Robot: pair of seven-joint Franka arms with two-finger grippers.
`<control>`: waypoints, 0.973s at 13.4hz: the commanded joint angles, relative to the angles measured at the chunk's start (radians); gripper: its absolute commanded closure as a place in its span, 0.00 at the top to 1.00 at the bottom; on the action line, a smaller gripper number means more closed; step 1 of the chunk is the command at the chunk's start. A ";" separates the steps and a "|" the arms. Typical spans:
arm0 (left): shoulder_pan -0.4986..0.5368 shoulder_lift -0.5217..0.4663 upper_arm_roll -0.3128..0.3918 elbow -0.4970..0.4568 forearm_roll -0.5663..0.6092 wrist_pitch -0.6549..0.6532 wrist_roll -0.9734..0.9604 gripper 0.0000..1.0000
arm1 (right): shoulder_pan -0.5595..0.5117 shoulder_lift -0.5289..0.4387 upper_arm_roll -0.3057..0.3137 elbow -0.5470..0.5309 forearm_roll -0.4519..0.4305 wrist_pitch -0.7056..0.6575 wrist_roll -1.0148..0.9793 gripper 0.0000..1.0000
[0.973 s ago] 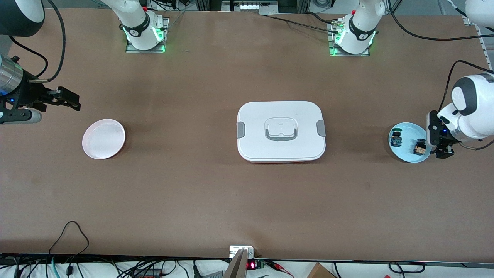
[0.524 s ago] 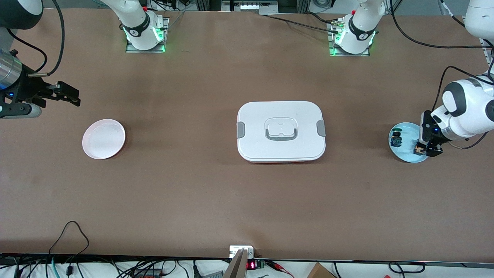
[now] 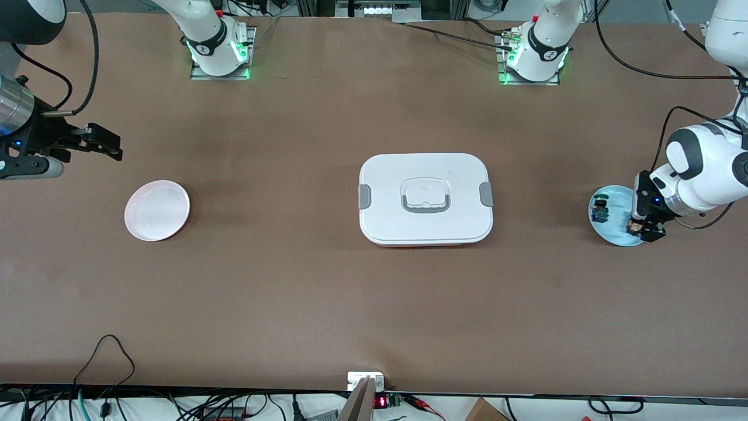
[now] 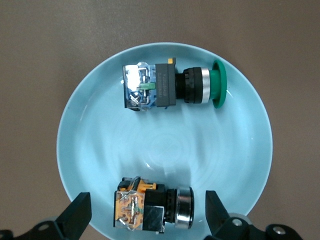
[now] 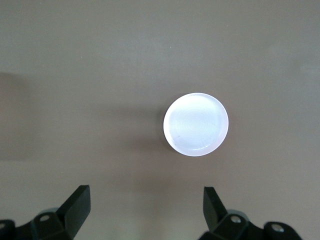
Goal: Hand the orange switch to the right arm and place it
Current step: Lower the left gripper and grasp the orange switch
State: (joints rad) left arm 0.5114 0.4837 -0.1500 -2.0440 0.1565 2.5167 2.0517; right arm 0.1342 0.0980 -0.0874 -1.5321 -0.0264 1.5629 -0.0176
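The orange switch (image 4: 148, 206) lies on its side on a light blue plate (image 4: 165, 145), on the part of the plate nearer the front camera (image 3: 632, 225). My left gripper (image 4: 147, 202) is low over that plate (image 3: 612, 235), open, with one finger on each side of the switch and not touching it. In the front view the left gripper (image 3: 644, 230) covers part of the switch. The right gripper (image 3: 110, 149) hangs open and empty above the table at the right arm's end, near a pale pink plate (image 3: 156, 210) that the right wrist view also shows (image 5: 196, 124).
A second switch with a green cap (image 4: 172, 87) lies on the same blue plate, farther from the front camera (image 3: 599, 210). A white lidded box with grey clips (image 3: 425, 199) stands mid-table. Cables run along the table's front edge.
The left gripper has moved in over the blue plate and lowered around the orange switch. The right gripper shifted slightly toward its base, then held still.
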 commanded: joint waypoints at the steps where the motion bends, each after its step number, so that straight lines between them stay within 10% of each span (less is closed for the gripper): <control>1: 0.018 0.038 -0.014 0.044 0.008 0.002 0.028 1.00 | 0.001 -0.020 0.001 -0.019 0.002 -0.001 -0.008 1.00; 13: 0.030 0.101 -0.014 0.081 0.009 0.031 0.028 1.00 | -0.001 -0.020 0.001 -0.017 0.000 0.002 -0.010 1.00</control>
State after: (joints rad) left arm 0.5236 0.5573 -0.1502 -1.9861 0.1565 2.5330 2.0601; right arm 0.1338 0.0980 -0.0876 -1.5327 -0.0264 1.5629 -0.0177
